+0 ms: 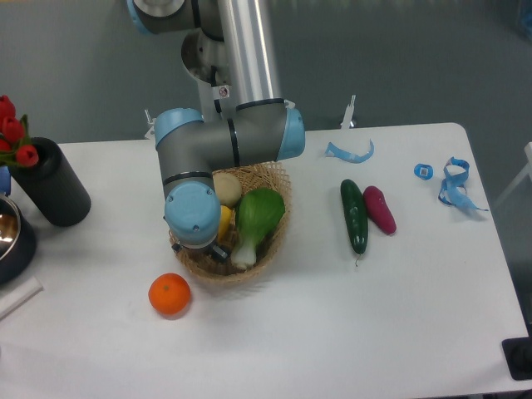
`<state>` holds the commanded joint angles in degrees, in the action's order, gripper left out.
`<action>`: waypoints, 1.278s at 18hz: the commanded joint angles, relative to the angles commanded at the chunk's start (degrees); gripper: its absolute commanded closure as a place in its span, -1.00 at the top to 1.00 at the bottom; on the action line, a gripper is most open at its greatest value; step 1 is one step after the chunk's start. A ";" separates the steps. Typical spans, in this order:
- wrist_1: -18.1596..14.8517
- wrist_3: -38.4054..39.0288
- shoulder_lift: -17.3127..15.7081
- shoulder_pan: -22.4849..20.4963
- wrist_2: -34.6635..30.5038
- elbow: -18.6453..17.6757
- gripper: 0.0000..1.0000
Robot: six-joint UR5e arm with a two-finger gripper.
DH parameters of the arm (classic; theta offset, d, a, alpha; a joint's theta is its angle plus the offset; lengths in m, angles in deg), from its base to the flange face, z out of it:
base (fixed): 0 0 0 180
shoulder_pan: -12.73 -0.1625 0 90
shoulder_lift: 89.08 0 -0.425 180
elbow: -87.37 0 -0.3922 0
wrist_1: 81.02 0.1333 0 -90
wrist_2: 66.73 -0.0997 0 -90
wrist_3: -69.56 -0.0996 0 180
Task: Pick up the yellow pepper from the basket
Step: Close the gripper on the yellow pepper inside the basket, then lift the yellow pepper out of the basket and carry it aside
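The tan wicker basket sits mid-table. Inside it a sliver of the yellow pepper shows beside a green leafy vegetable and a beige round ball. The arm's wrist hangs low over the basket's left half and covers most of the pepper. My gripper reaches down into the basket right by the pepper; only a dark bit of it shows. Its jaws are hidden, so I cannot tell whether they are open or shut on anything.
A round orange fruit lies on the table just front-left of the basket. A cucumber and a magenta vegetable lie to the right. A black cylinder with red flowers and a bowl stand at the left edge. Blue tape pieces lie at back right.
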<state>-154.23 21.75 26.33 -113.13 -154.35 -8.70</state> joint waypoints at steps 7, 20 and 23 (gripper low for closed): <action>1.40 0.00 -4.48 -3.59 1.32 2.19 -0.20; 11.60 -1.31 -6.50 -18.27 2.29 5.53 -0.20; 13.52 -5.44 -4.84 -22.22 2.02 7.46 -0.20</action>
<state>-140.71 16.32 21.48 -135.35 -152.33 -1.23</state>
